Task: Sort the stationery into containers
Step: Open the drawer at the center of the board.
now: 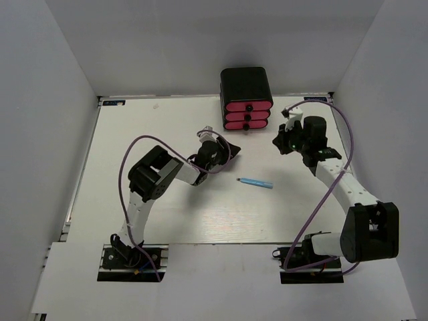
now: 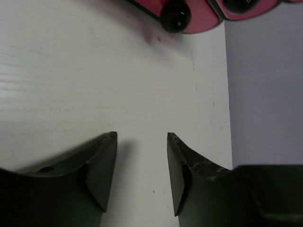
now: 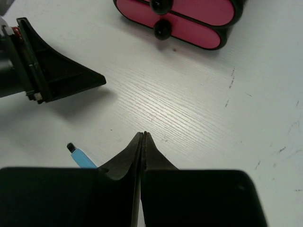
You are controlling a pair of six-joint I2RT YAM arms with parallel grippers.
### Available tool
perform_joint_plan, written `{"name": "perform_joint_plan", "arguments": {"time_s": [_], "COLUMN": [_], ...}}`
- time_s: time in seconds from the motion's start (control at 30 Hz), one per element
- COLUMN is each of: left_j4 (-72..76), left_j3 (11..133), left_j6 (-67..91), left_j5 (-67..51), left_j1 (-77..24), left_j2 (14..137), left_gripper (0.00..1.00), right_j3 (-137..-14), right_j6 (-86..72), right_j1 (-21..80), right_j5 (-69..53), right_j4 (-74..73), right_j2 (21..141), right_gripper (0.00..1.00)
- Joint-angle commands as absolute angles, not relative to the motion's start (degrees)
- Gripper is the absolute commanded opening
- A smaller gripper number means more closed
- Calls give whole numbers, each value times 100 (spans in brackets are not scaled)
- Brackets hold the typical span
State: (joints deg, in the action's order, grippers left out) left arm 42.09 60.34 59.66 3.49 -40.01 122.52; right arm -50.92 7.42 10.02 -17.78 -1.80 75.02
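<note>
The only stationery I can spot is the light blue marker point(image 1: 256, 182). It's lying flat on the bare desk point(image 1: 167, 214), roughly between the two arms and well apart from the drawers point(image 1: 247, 115). All three pink drawers look pushed shut in the little black cabinet point(image 1: 246, 83) at the far edge, so I can't tell what's already inside them.

The left hand point(image 1: 233, 148) sits low, near the cabinet's front. Its fingers point(image 2: 102, 165) are apart with only desk between them, and a knob point(image 2: 175, 20) shows just ahead in the wrist view. The right hand point(image 1: 279, 142) is on the other side of the cabinet front, pressed together with nothing in it. The marker pokes out just beside it in its own camera.

Stuff I'd worry about from here:
- The marker is round, so one finger landing first could send it rolling off line.
- Those knobs are tiny and round. A pinch could slip off, or the pull could drag the whole cabinet instead of the drawer, since it doesn't look anchored.
- Both hands are crowded around the same spot, so one reaching for the marker while the other works a drawer could bump it.
- The right hand would have to spread before any pick, or it'll just shove the marker.
</note>
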Motion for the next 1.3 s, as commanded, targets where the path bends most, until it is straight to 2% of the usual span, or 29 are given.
{"name": "perform_joint_plan", "arguments": {"time_s": [0.0, 0.47, 0.93, 1.07, 1.13, 1.27], "left_j4": [5385, 4527, 3665, 3419, 3357, 3357], "left_j3": [6380, 8366, 9509, 9781, 9834, 9835], "left_j6": [6565, 6812, 6979, 6979, 6979, 6979], "left_j5": [659, 817, 923, 870, 809, 756], "left_j1": [-3903, -3744, -3639, -3639, -3639, -3639], "left_j2": [12611, 13939, 14519, 14642, 14643, 14643], "left_gripper": [57, 67, 67, 59, 51, 45], "right_j3": [-5115, -4984, -4931, -4922, -4904, -4895], "right_j6": [572, 519, 501, 475, 466, 440], "right_j1": [818, 536, 334, 308, 290, 237], "right_j5": [-2011, -2118, -2215, -2250, -2268, -2311], "right_j4": [-149, -79, -79, -79, -79, 97], "right_j2": [7304, 7154, 7181, 7172, 7189, 7207], "right_gripper": [0, 0, 0, 0, 0, 0]}}
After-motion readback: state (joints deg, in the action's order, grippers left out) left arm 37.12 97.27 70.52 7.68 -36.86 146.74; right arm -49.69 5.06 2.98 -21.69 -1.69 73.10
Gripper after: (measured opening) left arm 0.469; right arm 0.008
